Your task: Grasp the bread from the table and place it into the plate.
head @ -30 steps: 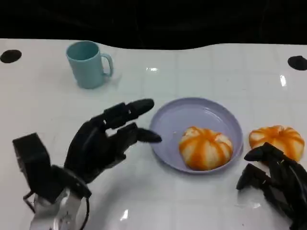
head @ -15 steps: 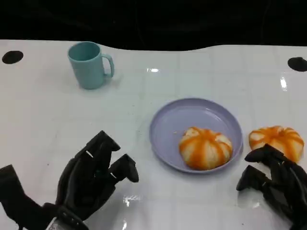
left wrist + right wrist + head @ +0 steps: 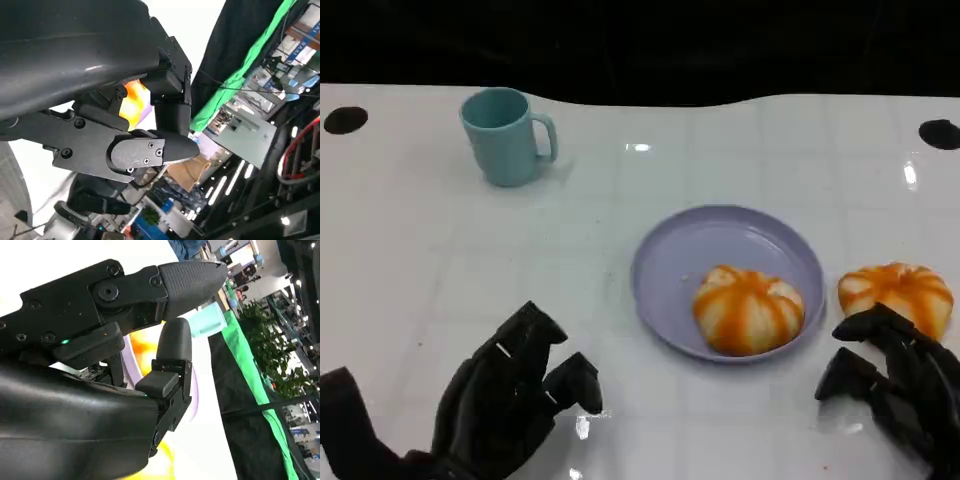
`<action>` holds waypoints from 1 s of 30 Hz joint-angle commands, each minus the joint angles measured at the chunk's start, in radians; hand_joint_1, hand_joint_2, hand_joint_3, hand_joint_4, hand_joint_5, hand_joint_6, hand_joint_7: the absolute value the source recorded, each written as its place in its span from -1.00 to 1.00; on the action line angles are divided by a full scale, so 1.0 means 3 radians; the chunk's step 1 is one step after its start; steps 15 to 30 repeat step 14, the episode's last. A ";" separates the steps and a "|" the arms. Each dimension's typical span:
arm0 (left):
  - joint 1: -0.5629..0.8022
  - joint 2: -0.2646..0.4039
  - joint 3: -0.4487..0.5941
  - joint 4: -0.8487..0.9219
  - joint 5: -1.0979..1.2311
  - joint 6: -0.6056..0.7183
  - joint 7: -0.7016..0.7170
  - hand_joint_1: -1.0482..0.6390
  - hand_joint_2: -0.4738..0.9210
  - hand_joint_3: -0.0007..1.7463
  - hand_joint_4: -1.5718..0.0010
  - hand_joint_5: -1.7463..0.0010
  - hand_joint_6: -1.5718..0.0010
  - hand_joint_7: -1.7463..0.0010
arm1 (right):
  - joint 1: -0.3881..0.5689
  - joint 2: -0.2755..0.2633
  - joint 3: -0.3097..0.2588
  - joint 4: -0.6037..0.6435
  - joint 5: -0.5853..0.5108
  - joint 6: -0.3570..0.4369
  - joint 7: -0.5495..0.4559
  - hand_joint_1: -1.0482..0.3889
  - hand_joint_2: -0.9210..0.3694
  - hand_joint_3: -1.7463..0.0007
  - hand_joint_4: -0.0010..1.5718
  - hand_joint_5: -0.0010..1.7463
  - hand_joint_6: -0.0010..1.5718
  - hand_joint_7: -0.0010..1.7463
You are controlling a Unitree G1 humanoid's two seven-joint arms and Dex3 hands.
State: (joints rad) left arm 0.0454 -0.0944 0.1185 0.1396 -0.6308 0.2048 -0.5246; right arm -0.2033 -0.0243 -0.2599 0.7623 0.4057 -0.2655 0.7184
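A round orange-and-white bread (image 3: 749,310) lies in the lilac plate (image 3: 680,250), on its near right part. A second such bread (image 3: 897,290) sits on the table just right of the plate. My left hand (image 3: 510,400) is low at the near left, well apart from the plate, with its fingers loosely bent and nothing in them. My right hand (image 3: 895,385) hovers just in front of the second bread, its fingers bent and apart, holding nothing. In the left wrist view an orange patch of bread (image 3: 134,102) shows past the fingers of the left hand (image 3: 125,125).
A teal cup (image 3: 505,135) stands at the far left of the white table (image 3: 440,260). Dark round holes mark the table's far corners. The right wrist view shows the cup (image 3: 210,322) and the plate's rim (image 3: 195,390) beyond my right hand (image 3: 125,365).
My left hand has drawn back from beside the plate toward the near edge, and its fingers have bent in. The right hand and both breads have stayed put.
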 commanded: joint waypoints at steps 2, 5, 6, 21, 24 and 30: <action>-0.0013 0.0047 0.0029 0.0081 0.0073 -0.0066 -0.0039 -0.41 1.00 -0.62 -0.07 -1.00 0.21 -1.00 | 0.0049 -0.0023 -0.0019 -0.0010 0.0010 0.0037 -0.0032 -0.33 -1.00 0.78 -0.15 0.79 -0.18 0.36; -0.0035 0.0051 0.0032 0.0140 0.0091 -0.0103 -0.0068 -0.42 1.00 -0.62 -0.08 -1.00 0.21 -1.00 | 0.0032 -0.0029 -0.0026 0.0024 0.0023 0.0025 0.0006 -0.32 -1.00 0.77 -0.15 0.79 -0.18 0.35; -0.0040 0.0053 0.0031 0.0155 0.0100 -0.0113 -0.0065 -0.42 1.00 -0.62 -0.08 -1.00 0.21 -1.00 | 0.0027 -0.0034 -0.0023 0.0037 0.0013 0.0005 0.0009 -0.32 -1.00 0.76 -0.16 0.80 -0.19 0.36; -0.0061 0.0037 0.0055 0.0201 0.0122 -0.0115 -0.0079 -0.42 1.00 -0.62 -0.08 -1.00 0.20 -1.00 | 0.0021 -0.0032 -0.0042 0.0082 0.0029 -0.0050 0.0050 -0.30 -1.00 0.75 -0.18 0.81 -0.20 0.35; -0.0061 0.0037 0.0055 0.0201 0.0122 -0.0115 -0.0079 -0.42 1.00 -0.62 -0.08 -1.00 0.20 -1.00 | 0.0021 -0.0032 -0.0042 0.0082 0.0029 -0.0050 0.0050 -0.30 -1.00 0.75 -0.18 0.81 -0.20 0.35; -0.0061 0.0037 0.0055 0.0201 0.0122 -0.0115 -0.0079 -0.42 1.00 -0.62 -0.08 -1.00 0.20 -1.00 | 0.0021 -0.0032 -0.0042 0.0082 0.0029 -0.0050 0.0050 -0.30 -1.00 0.75 -0.18 0.81 -0.20 0.35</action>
